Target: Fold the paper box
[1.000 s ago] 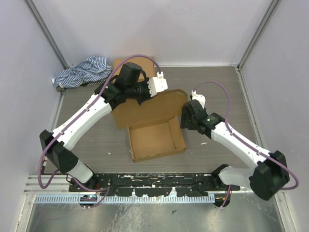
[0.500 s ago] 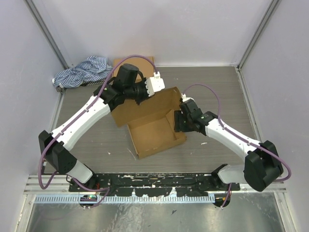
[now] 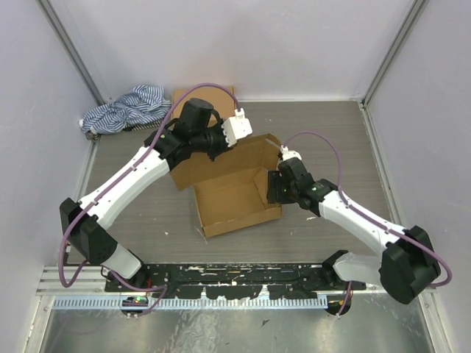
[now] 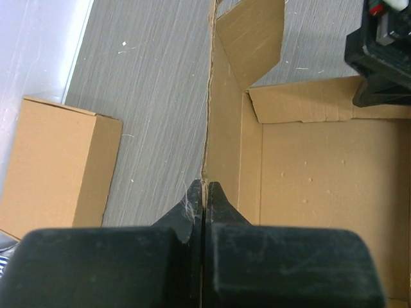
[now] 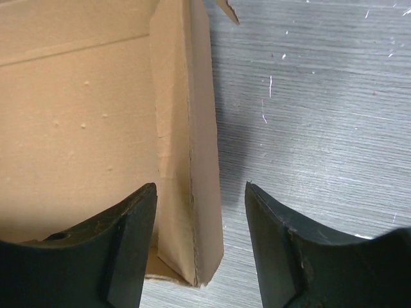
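We are folding the paper box (image 3: pixel 232 202), which is sitting open mid-table. Nearest us, our right gripper (image 5: pixel 200 192) is straddling the box's side wall (image 5: pixel 189 128) with its fingers spread. If it closes off-centre, we are risking a creased wall or a dragged carton. Farther back, our left gripper (image 4: pixel 203 191) is pinching the raised lid panel (image 3: pixel 221 165) tight, so a hard pull could tear that thin edge. We are counting two grippers, one open box, one closed box (image 4: pixel 54 160) and one striped cloth (image 3: pixel 121 110) at the back.
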`<state>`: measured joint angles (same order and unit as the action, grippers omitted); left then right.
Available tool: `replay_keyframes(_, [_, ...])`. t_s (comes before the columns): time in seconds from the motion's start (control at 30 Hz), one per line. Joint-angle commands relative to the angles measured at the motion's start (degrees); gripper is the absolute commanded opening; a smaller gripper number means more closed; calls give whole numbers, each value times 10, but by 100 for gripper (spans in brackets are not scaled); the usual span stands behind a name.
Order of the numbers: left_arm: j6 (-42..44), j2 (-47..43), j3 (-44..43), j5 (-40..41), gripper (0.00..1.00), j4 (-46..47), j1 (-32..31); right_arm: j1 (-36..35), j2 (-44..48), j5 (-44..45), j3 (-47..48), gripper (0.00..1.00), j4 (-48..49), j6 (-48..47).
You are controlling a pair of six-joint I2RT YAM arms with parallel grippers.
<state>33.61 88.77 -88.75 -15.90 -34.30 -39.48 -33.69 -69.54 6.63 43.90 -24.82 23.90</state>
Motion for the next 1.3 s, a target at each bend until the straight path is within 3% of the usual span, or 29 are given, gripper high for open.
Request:
replay_keyframes(0.0, [-8, -13, -19, -2, 0, 7, -1, -4, 55, 4, 14, 63, 17, 5])
replay_keyframes(0.33, [-5, -29, -28, 0, 0, -4, -1, -8, 222, -22, -47, 64, 20, 1])
replay_keyframes(0.83, [-24, -30, -104, -39, 0, -82, -1, -8, 100, 5, -50, 60, 52, -2])
replay_keyframes(1.17, [-41, -21, -103, -63, 1, -115, -2, -27, 46, 28, -37, 38, 58, -15])
replay_keyframes(1.27, [-46, -19, -103, -67, 1, -119, -4, -47, 25, 52, -35, 36, 49, -9])
